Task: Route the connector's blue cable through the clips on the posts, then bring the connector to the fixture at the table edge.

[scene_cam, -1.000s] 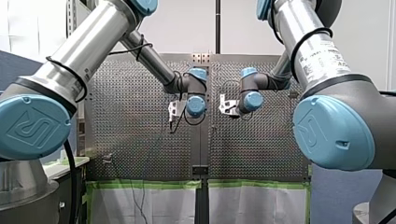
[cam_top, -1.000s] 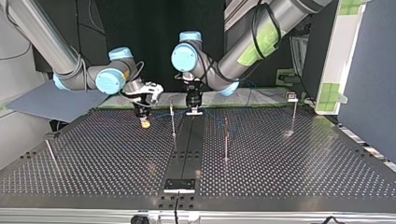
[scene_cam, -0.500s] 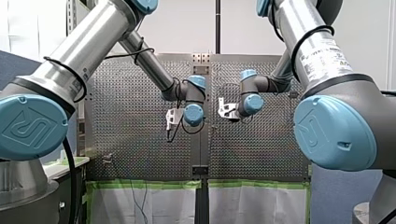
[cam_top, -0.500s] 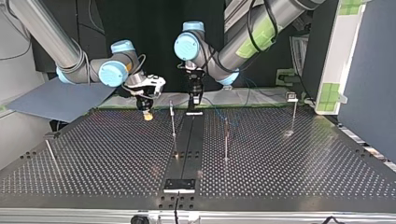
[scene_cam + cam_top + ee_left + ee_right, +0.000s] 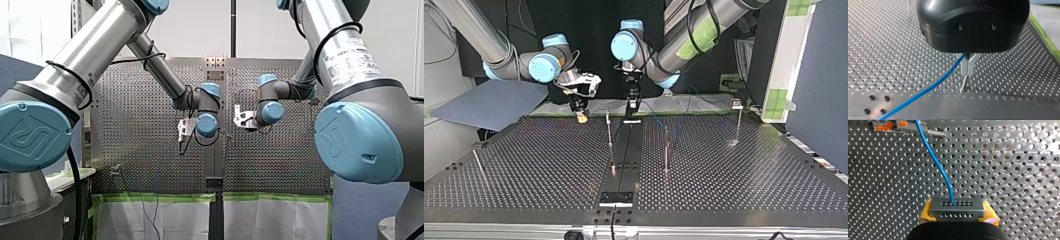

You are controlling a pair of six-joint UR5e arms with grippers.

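My right gripper is shut on a grey perforated connector, held between its yellow pads. The blue cable leaves the connector and curves ahead over the perforated table. In the top view this gripper hangs at the far left of centre. My left gripper, black with metal fingers, is shut on the blue cable, which trails away beside it. In the top view it hovers over the dark centre strip. Thin posts stand just in front of both grippers.
A third post with a small clip stands at the top view's right, and a leaning rod at its left. A black plate sits at the near edge. A block with orange levers lies ahead of my right gripper.
In the top view both grippers have risen and drawn back toward the far edge. The right one carried the connector with it, and the left kept its hold on the cable.
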